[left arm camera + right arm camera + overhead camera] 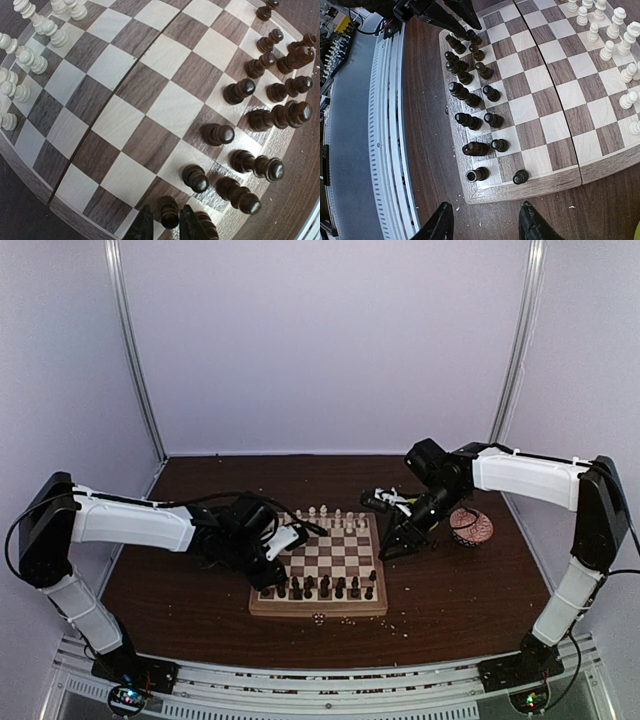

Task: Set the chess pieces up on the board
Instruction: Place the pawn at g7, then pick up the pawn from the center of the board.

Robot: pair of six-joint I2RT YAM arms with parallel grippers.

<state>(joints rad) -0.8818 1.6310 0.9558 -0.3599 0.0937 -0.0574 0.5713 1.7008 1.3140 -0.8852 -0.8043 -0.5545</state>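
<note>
- Between the fingers of my left end effector (166,215) stands a dark pawn (168,202), upright on its square at the end of the pawn row toward the bench's left edge. The jaws are parted, and a sliver of board shows beside the pawn, so I read them as loose around it rather than pinching.
- I judge that straddling from above suits this spot. The neighbouring pieces stand close, and a sideways approach could topple them.
- My right end effector (486,210) has its fingers spread wide with nothing between them. It hangs over bare bench (200,610) just off the board's side that faces the right edge, which I take as keeping clear of the left arm's work.
- The board (318,610) lies mid-bench, nearer the near edge than the far one, and squared to it.
- The dark pieces (322,588) fill two rows along the side facing the near edge. The white pieces (325,515) line the side facing the far edge, and the squares between are bare, so the setup looks close to finished.
- A red patterned bowl (470,535) is in view toward the right edge, apart from the board. I cannot tell what it holds.
- Pale crumbs (318,619) dot the bench by the board's near side.
</note>
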